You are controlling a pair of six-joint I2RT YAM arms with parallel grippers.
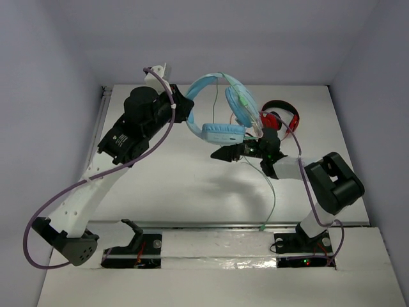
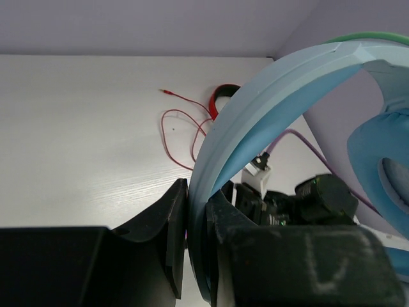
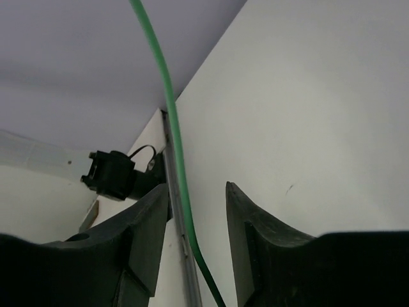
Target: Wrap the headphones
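White tabletop point(image 1: 192, 185), lilac walls. Left fingers point(image 2: 172, 236) clench the headphones point(image 1: 223, 133) by the headband point(image 2: 255, 118), aloft near the far edge's middle. Right fingers point(image 3: 150, 236) stand apart, cable point(image 3: 171, 109) passing between them. Red headphones point(image 1: 291, 114) sit half hidden behind the right arm.

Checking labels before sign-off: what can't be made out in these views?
Left wrist: red headphones mostly hidden behind the blue headphones; the blue earcup cut off by the right edge.
Right wrist: cable leaves the bottom edge between the right gripper's fingers; contact unclear.
Top: cable end too small to identify.
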